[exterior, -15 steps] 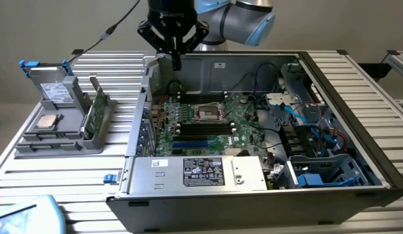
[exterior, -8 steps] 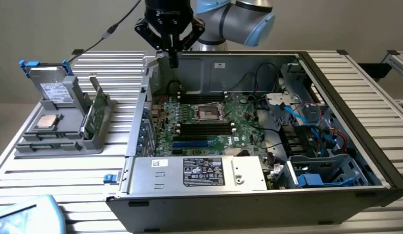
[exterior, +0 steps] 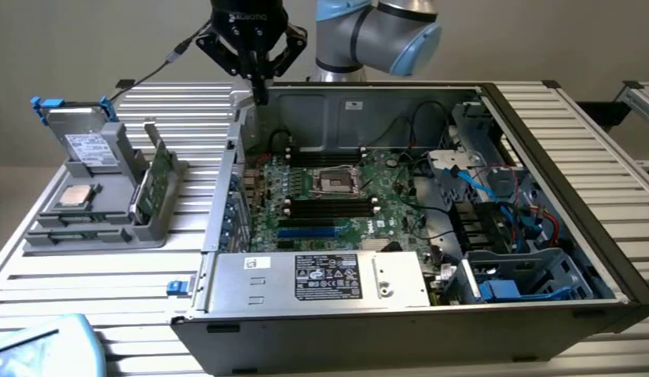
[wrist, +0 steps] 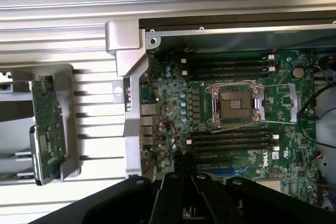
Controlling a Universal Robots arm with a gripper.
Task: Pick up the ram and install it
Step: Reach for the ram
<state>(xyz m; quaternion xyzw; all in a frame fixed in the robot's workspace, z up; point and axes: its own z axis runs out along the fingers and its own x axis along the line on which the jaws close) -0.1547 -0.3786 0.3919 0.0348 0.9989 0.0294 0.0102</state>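
Jaws together on nothing; gripper hangs above the computer case's back corner. Ram stands on edge in the grey holder, well apart, likely so its top edge can be gripped.

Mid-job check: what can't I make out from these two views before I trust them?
- Exterior view: the ram stands nearly edge-on in the gray holder, so its chips can't be made out.
- Exterior view: the power supply hides the near edge of the motherboard.
- Wrist view: the gripper covers part of the motherboard.
- Both views: latch positions on the memory slots are too small to tell.
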